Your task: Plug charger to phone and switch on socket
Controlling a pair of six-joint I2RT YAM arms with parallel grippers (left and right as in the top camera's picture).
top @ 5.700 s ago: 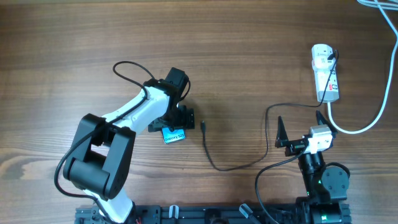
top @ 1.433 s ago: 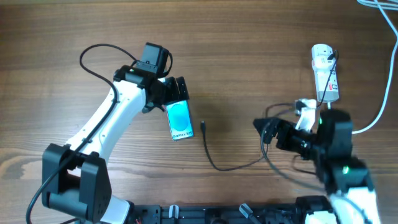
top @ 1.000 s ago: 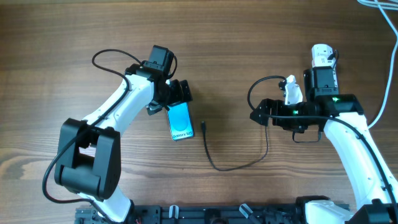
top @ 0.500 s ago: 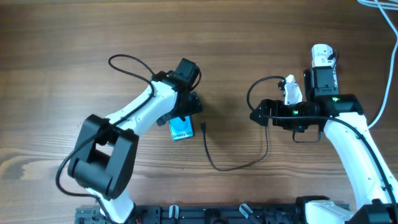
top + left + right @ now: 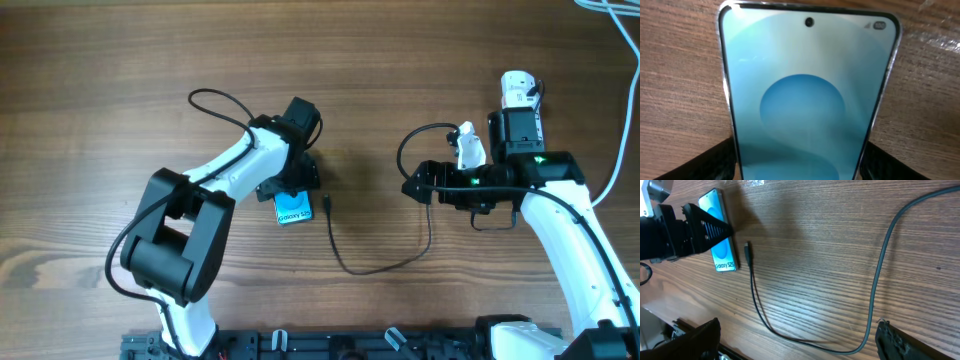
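The phone (image 5: 292, 211) lies flat on the wooden table, cyan screen up, with its white "Galaxy" band towards the front. My left gripper (image 5: 297, 190) straddles it. In the left wrist view the phone (image 5: 805, 100) fills the frame, and the left gripper (image 5: 800, 167) has a finger just beside each long edge. The charger (image 5: 345, 262) is a thin black cable curling across the table. Its connector tip (image 5: 327, 203) lies just right of the phone, apart from it. My right gripper (image 5: 412, 185) is open and empty above the cable (image 5: 875, 305). The socket (image 5: 515, 88) is partly hidden behind the right arm.
The socket's thick white cord (image 5: 612, 175) loops along the right edge. The right wrist view shows the phone (image 5: 720, 245), the connector tip (image 5: 748, 247) and the table's front edge at lower left. Black arm cables arch over both arms.
The left gripper slid from the phone's far end down over its body and now sits around it. The right arm swung up from the front and has held still for the last second.
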